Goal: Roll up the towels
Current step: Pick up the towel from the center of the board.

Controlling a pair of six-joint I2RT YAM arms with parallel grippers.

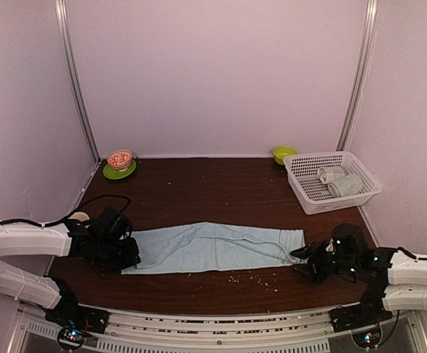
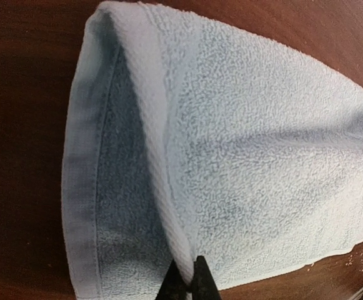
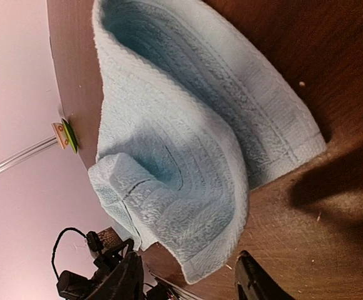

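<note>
light blue towel [image 1: 213, 246]: soft, limp | grab short hem | left gripper [image 2: 187, 284] pinching its left end | right gripper [image 1: 303, 256] wide beside right end

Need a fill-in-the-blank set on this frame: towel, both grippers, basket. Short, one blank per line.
1. The towel spread between the arms is light ___.
2. The left gripper is ___ on the towel's fold.
3. The right gripper is ___, its fingers on either side of a towel corner.
4. The basket holds ___ rolled towels.

Missing words: blue; shut; open; two.
</note>
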